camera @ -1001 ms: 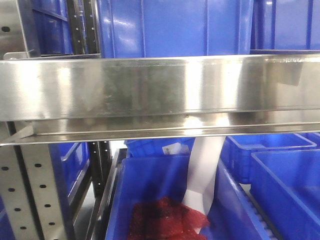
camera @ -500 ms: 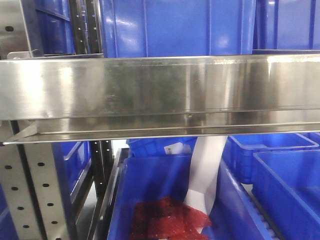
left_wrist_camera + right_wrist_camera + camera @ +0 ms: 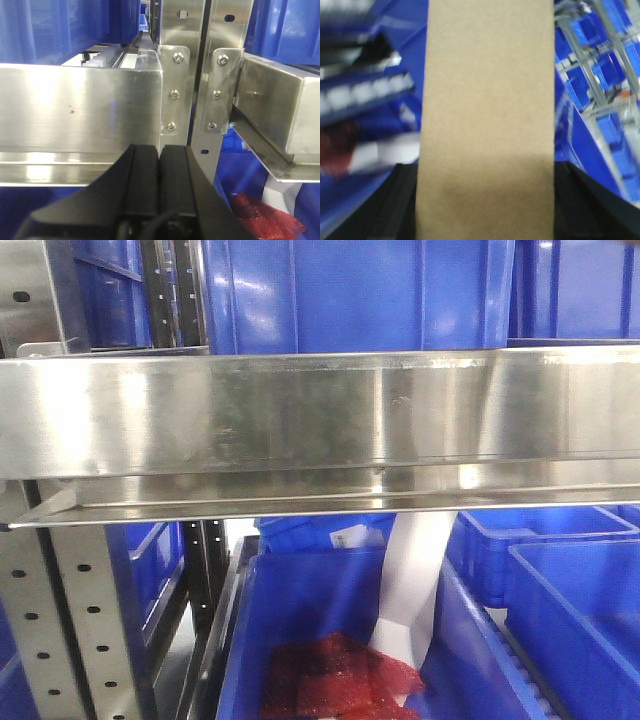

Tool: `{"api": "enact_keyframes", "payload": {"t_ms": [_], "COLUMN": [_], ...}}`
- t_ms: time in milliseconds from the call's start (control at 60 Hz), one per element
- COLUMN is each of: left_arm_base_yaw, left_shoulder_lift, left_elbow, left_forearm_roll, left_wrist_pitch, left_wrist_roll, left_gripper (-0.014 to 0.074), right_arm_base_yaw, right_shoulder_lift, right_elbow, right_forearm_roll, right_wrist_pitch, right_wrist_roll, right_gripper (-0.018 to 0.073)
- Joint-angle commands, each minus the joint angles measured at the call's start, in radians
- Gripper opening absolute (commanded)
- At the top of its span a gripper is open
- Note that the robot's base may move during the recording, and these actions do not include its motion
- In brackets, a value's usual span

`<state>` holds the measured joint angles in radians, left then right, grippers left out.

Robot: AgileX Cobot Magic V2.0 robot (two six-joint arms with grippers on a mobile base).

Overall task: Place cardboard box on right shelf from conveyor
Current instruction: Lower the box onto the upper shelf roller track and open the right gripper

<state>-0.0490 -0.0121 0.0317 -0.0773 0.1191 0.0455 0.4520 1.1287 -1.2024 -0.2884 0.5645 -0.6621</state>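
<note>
My right claw [image 3: 485,220] grips the cardboard box [image 3: 487,120] between its two dark fingers, filling that camera's view, with blue bins [image 3: 600,70] blurred behind. My left claw [image 3: 160,185] is pressed closed, empty, facing the steel shelf [image 3: 300,420]. I fear the box could strike the shelf's front lip on the way in.

Fills the middle from top to bottom: the cardboard box [image 3: 487,120], tan, plain, upright, held between the two dark fingers [image 3: 395,210] of the right pincer [image 3: 486,212], one on each lower side. Behind, strongly blurred: blue bins [image 3: 600,130], pale metal rails [image 3: 600,65] at right, something red [image 3: 335,150] at far left.
</note>
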Motion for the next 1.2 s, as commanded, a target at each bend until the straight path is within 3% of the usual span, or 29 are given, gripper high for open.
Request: {"api": "enact_keyframes", "payload": {"t_ms": [0, 400, 901, 1001, 1151, 1184], "left_arm_base_yaw": [0.000, 0.000, 0.000, 0.000, 0.000, 0.000], "left_shoulder_lift": [-0.015, -0.015, -0.015, -0.015, -0.015, -0.015], "left_elbow": [0.008, 0.008, 0.008, 0.008, 0.008, 0.008], "left_forearm_roll": [-0.006, -0.006, -0.006, -0.006, -0.006, -0.006], "left_wrist_pitch": [-0.086, -0.086, -0.086, -0.086, -0.086, -0.086], "left_wrist_roll": [0.000, 0.000, 0.000, 0.000, 0.000, 0.000], "left_gripper": [-0.0116, -0.0116, -0.0116, -0.0116, -0.0116, -0.0116], "right_arm_base_yaw": [-0.005, -0.005, -0.007, -0.007, -0.007, -0.007], "right_shoulder_lift": [0.021, 0.182, 0.225, 0.225, 0.225, 0.225], "right_elbow": [-0.040, 0.051, 0.162, 0.162, 0.162, 0.162], "right_forearm_roll": [-0.028, 0.008, 0.009, 0.044, 0.103, 0.108], "right_wrist_pitch": [-0.102, -0.372, -0.450, -0.451, -0.452, -0.452], "right_wrist_roll": [-0.139, -0.369, -0.371, -0.369, -0.369, -0.369], "right_gripper": [0.0150, 0.0150, 0.0160, 0.0265, 0.0630, 0.0643]}}
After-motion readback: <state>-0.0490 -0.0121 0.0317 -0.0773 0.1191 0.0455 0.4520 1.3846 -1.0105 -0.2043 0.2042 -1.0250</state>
